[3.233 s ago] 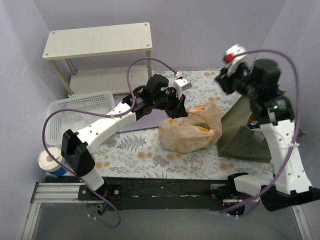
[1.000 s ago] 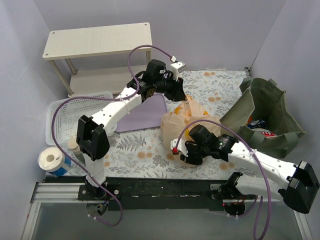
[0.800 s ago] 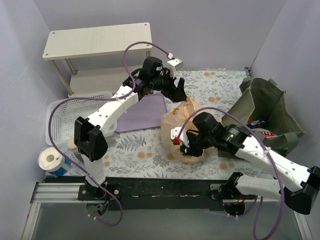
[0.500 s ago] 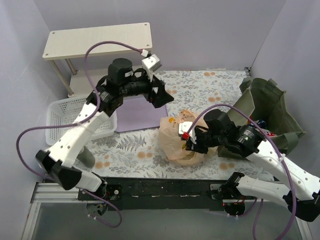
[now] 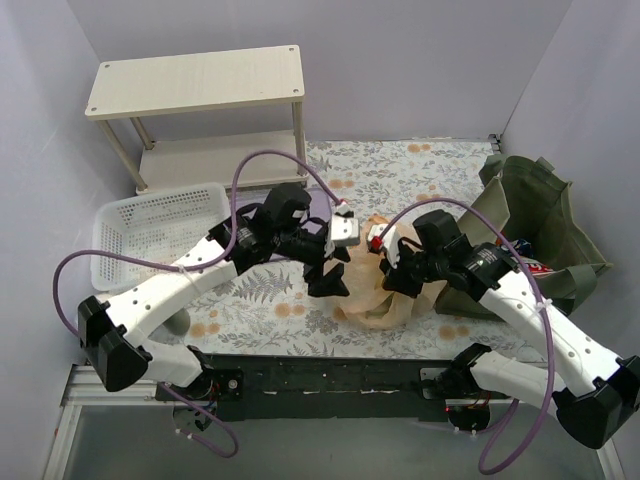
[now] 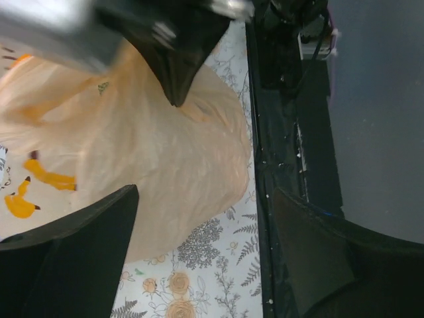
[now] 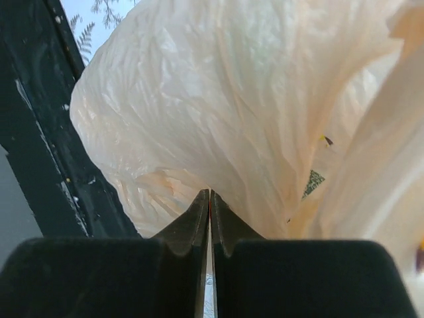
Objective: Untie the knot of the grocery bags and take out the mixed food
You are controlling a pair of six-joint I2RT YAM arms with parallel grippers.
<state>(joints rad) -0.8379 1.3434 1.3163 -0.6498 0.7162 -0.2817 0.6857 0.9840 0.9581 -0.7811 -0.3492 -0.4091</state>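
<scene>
The peach-orange grocery bag (image 5: 385,300) sits crumpled near the table's front edge and fills the right wrist view (image 7: 252,99). My right gripper (image 5: 395,272) comes down on its top from the right. Its jaws are shut, and a fold of the bag's plastic is gathered at their tips (image 7: 209,193). My left gripper (image 5: 330,275) hangs open just left of the bag. In the left wrist view the bag (image 6: 152,152) lies beyond my wide-open left gripper (image 6: 204,195), nothing between the fingers. I cannot make out the knot. The mixed food is hidden inside the bag.
An olive-green tote (image 5: 535,215) stands open to the right, with a packet (image 5: 528,263) showing inside. A white basket (image 5: 150,225) lies at the left and a white shelf (image 5: 195,85) stands behind it. The black rail (image 6: 285,132) runs along the near edge beside the bag.
My left arm swung from the back of the table down to the bag's left side, and its gripper opened. My right gripper came down onto the bag's top and closed on the plastic.
</scene>
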